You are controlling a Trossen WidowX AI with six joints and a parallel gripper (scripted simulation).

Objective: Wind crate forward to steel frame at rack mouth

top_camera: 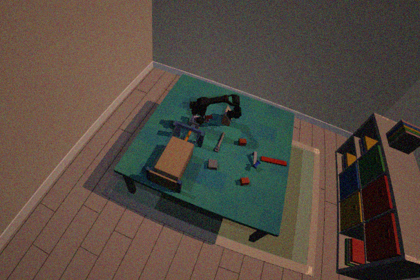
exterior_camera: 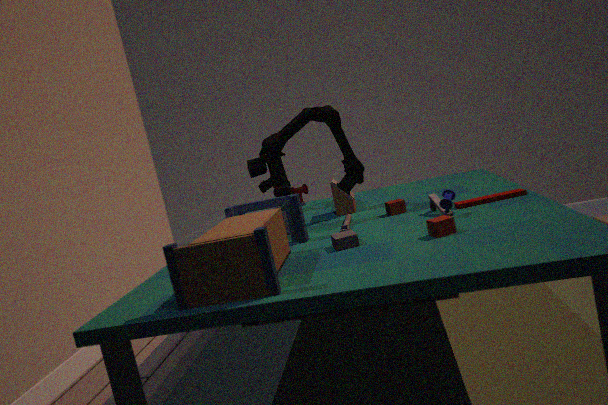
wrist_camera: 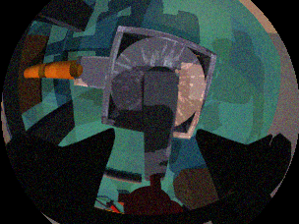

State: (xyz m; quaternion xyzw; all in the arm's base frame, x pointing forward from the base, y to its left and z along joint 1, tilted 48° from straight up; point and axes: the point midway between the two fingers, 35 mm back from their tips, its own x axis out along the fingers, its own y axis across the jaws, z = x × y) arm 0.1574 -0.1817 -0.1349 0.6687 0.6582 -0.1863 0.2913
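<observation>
We see 2 red blocks [top_camera: 242,142] [exterior_camera: 441,226], 1 grey block [top_camera: 212,164] [exterior_camera: 345,240], 1 red bar [top_camera: 273,161] [exterior_camera: 491,198], approx. 1 wooden-topped box [top_camera: 175,158] [exterior_camera: 235,229].

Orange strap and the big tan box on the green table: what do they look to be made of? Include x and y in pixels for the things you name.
The strap [top_camera: 188,136] [wrist_camera: 51,70] could be smooth plastic or painted wood, evenly orange. The box [top_camera: 175,158] [exterior_camera: 235,261] seems to be matte wood or cardboard, plain tan-brown without shine.
</observation>
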